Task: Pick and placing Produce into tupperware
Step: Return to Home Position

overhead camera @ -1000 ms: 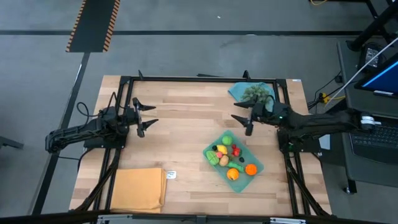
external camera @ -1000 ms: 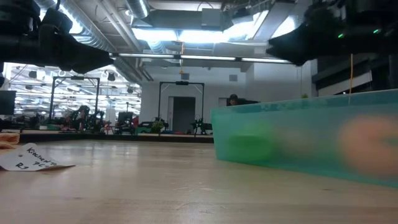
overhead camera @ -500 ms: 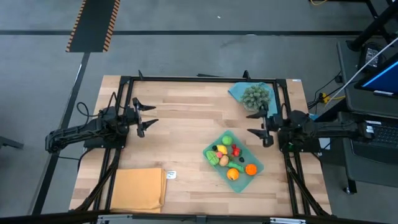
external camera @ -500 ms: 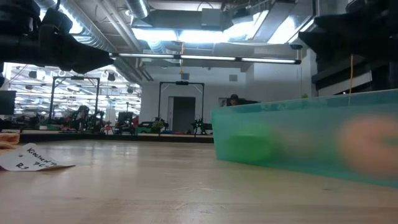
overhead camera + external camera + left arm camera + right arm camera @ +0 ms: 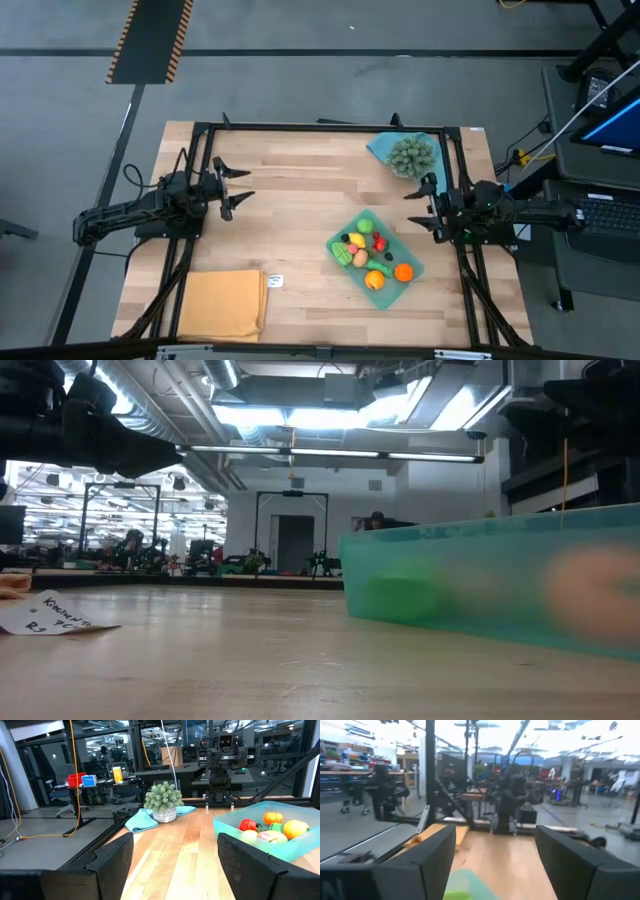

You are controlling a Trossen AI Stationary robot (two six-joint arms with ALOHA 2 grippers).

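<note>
right gripper (image 5: pixel 413 209) near shallow translucent tupperware (image 5: pixel 386 298)

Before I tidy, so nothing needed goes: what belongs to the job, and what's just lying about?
Job: tiny toy produce pieces; shallow translucent teal plastic container.
Lying about: spiky grey-green potted plant; blue cloth; flat orange-yellow cloth; small white paper label.

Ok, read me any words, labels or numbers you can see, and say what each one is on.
White paper slip on the table: handwritten lines, too blurred to read.
Tupperware: no print visible.
Nothing else carries readable text.
</note>
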